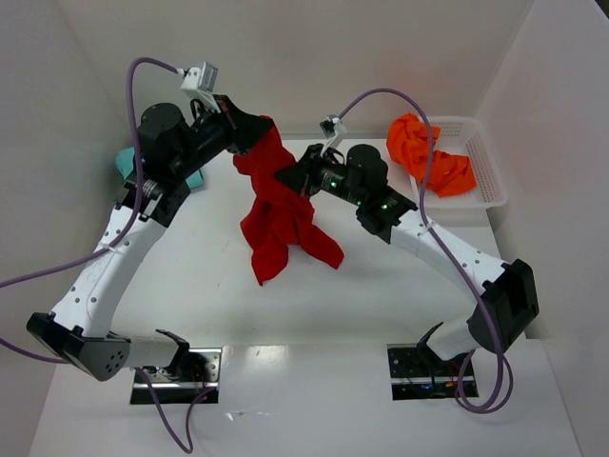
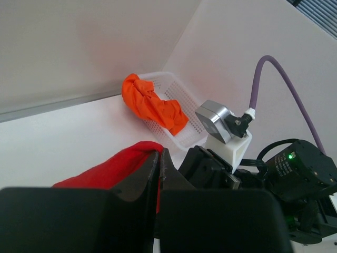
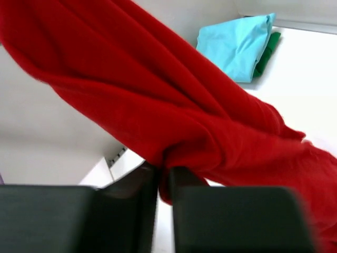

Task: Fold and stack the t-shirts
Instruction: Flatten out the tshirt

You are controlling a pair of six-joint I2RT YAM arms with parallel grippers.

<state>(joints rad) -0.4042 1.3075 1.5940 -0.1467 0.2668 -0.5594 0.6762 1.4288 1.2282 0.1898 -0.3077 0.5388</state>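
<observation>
A white table (image 1: 190,286) fills the scene. Its top is smooth and slightly glossy, with a bright patch of reflected light along the near edge. Plain white walls box it in on three sides: a far wall (image 1: 314,48), a left wall (image 1: 43,143) and a right wall (image 1: 561,105). The light is even and soft, leaving only faint shadows on the table. A white mesh basket (image 1: 490,176) sits in the far right corner. In the left wrist view a dark slatted strip (image 2: 316,10) shows above the right wall.
</observation>
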